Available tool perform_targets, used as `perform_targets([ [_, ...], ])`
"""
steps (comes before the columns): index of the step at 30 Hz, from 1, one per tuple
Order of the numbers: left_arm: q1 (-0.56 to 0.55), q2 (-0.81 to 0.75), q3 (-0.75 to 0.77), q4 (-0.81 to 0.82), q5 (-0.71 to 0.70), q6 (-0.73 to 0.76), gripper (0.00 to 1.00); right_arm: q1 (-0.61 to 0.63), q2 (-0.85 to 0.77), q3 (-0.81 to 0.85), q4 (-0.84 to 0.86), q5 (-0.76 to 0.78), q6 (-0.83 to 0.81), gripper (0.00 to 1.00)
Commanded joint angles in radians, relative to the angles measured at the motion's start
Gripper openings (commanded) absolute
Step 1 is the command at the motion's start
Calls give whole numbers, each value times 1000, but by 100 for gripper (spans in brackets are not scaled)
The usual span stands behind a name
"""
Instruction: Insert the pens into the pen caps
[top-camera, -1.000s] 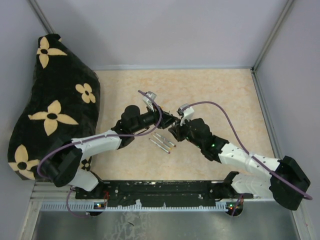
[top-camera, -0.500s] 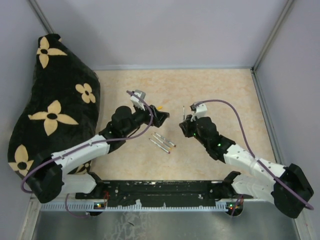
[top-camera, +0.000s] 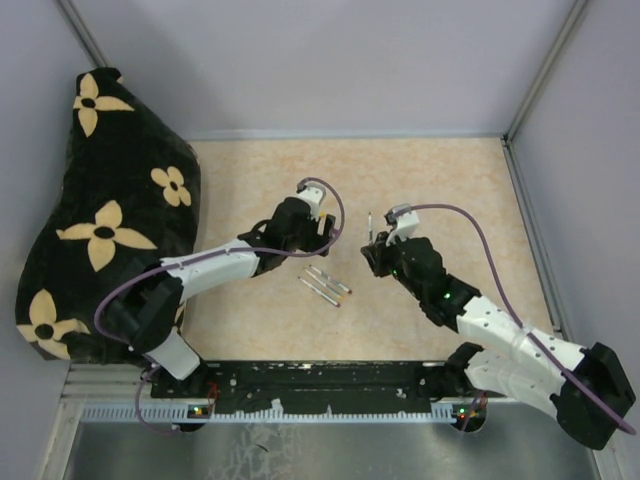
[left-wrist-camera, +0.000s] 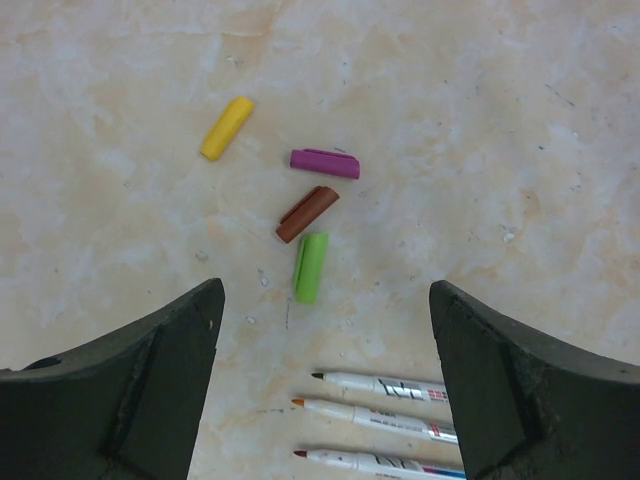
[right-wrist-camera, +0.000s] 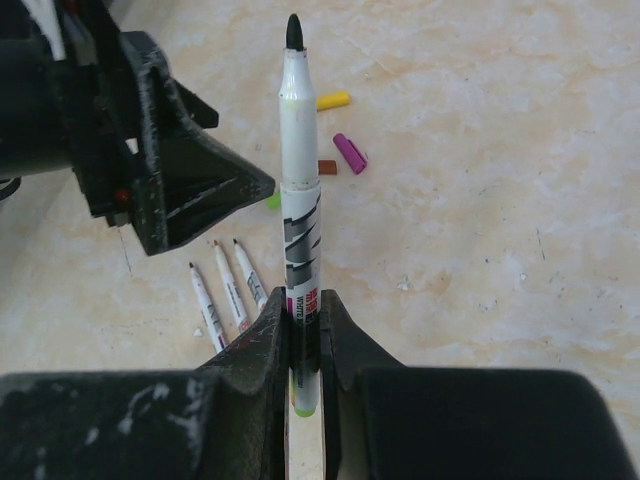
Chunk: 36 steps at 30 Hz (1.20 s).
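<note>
Right gripper (right-wrist-camera: 305, 330) clamping a pen (right-wrist-camera: 299, 190) by its lower barrel, holding it upright, dark tip pointing up, green end showing below the fingers (right-wrist-camera: 255, 345). In the top view, the same pen (top-camera: 370, 226) standing up from the right gripper (top-camera: 374, 246), off to the right of the others. Left gripper (left-wrist-camera: 325, 330) hanging wide open over the table (left-wrist-camera: 480, 120), gripping nothing, its two dark fingers (left-wrist-camera: 160, 370) framing the caps from either side. Four caps lying loose on the table in a small cluster: yellow cap (left-wrist-camera: 227, 128) farthest up and left, magenta cap (left-wrist-camera: 325, 163) just right of it, dark red cap (left-wrist-camera: 307, 214) below that, green cap (left-wrist-camera: 311, 267) just beneath, nearly touching the dark red one. Three pens (left-wrist-camera: 385, 420) lying side by side near the bottom edge, tips pointing left, well below the green cap. Seen from above, these pens (top-camera: 325, 284) resting between the two arms, left gripper (top-camera: 322, 232) just beyond them. Black flowered bag (top-camera: 105, 200) sitting at the table's left edge.
</note>
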Motion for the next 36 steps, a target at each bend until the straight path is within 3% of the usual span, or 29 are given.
perform_targets([
  [1, 4, 81, 102, -76, -54, 67, 87, -1, -31, -8, 26, -12, -26, 0],
  [17, 3, 245, 212, -159, -26, 77, 67, -1, -108, -40, 34, 46, -33, 0],
  [36, 3, 303, 230, -192, 0, 60, 54, -1, -123, -49, 25, 56, -26, 0],
])
